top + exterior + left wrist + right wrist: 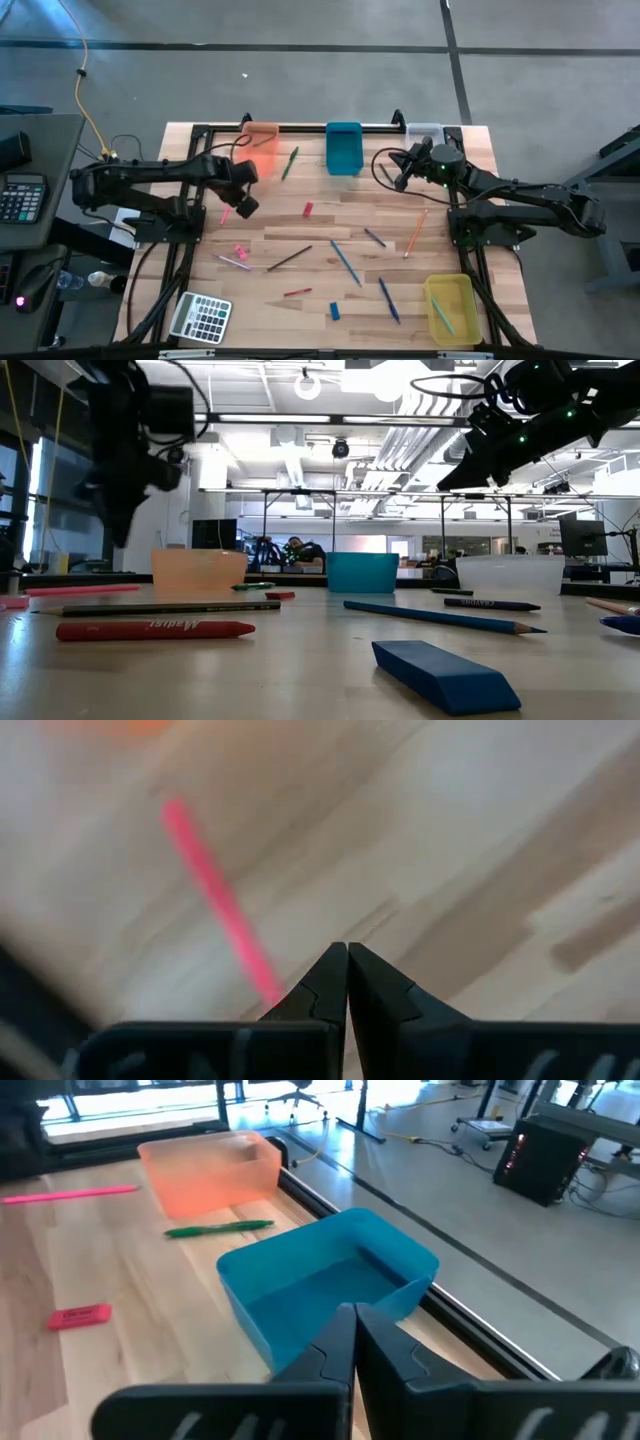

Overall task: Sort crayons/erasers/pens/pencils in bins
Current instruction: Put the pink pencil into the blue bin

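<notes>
Where shut left hand (347, 982) hovers, pink pencil (215, 895) beside

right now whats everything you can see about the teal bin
The teal bin is a small rectangular tray of translucent blue-green plastic with thin upright walls and rounded corners. It stands upright and looks empty inside. It sits at the table's far edge by the black rail, between the orange bin and the clear bin. A green pen lies apart from it, on the orange bin's side. Nothing touches it; the right gripper, shut, hovers near it.
</notes>
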